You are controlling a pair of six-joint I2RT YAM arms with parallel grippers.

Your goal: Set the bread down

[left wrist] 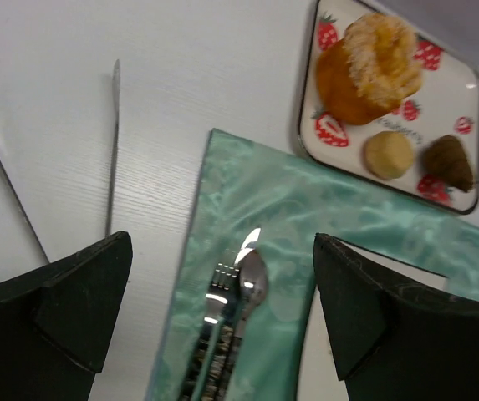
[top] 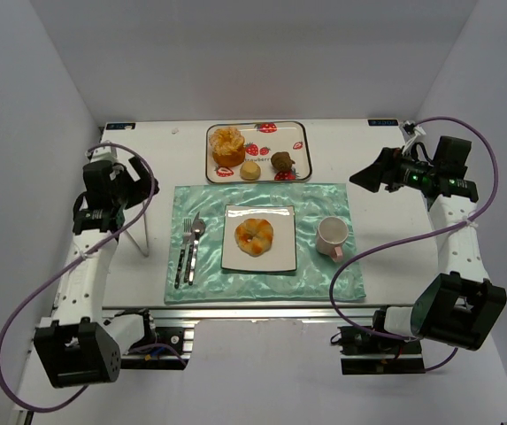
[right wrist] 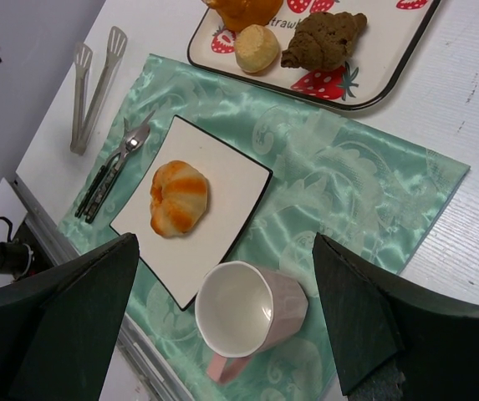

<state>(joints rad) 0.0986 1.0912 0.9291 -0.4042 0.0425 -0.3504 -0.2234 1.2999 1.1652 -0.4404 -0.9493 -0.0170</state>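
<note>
While the left gripper (left wrist: 221, 242) and right gripper (right wrist: 224, 242) both gape empty, the bread (right wrist: 179, 198), a lobed, glossy golden bun patched orange-red, sits on a square white plate (right wrist: 235, 180) well away from the right fingers' gap.

You are looking at four baked pieces in all: one bread (top: 255, 235), one deep-orange fluted cake (top: 227, 146), one small pale round bun (top: 249, 171) and one dark brown pastry (top: 281, 162). You are seeing one square white plate (top: 235, 257) and one strawberry-print tray (top: 299, 150), so two dishes are showing. One pink cup (top: 332, 236) is standing in view. The cutlery is coming to three pieces: one fork (top: 184, 252), one knife and one spoon (top: 195, 248). One pair of metal tongs (right wrist: 78, 138) is lying there. One green placemat (top: 315, 199) is lying under the setting. You are counting twelve separate things altogether.
</note>
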